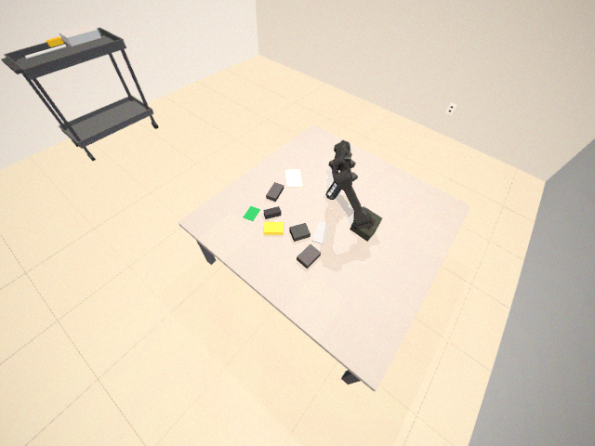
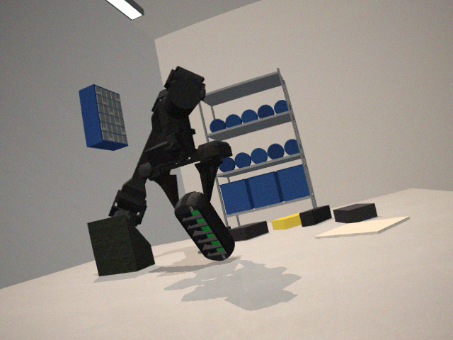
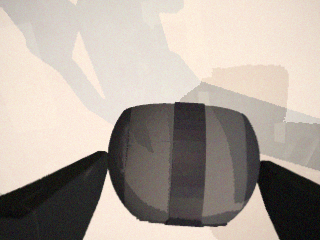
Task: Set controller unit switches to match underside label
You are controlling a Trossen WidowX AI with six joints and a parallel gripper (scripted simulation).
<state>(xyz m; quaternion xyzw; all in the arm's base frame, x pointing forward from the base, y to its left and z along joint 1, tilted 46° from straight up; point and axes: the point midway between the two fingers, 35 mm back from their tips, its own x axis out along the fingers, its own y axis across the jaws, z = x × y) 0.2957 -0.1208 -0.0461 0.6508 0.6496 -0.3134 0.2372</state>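
Note:
My gripper [image 1: 336,185] [image 2: 190,199] [image 3: 182,164] is shut on the dark grey controller unit [image 1: 332,191] [image 2: 203,225] [image 3: 150,165], gripping it across its width near one end. The unit hangs steeply tilted over the table [image 1: 393,268], with its lower end close to the surface. In the exterior view its switch side faces the camera, and a row of rocker switches with green parts shows. In the wrist view I see only a rounded grey end of the unit with a darker band, between my two dark fingers. The label is not visible in any view.
Left of the arm base [image 1: 365,224] lie several grey modules [image 1: 274,190] [image 1: 299,231] [image 1: 308,255], a yellow block [image 1: 273,228] [image 2: 286,221], a green card [image 1: 251,213] and white sheets [image 1: 293,177] [image 1: 319,232]. A cart [image 1: 72,47] stands far off.

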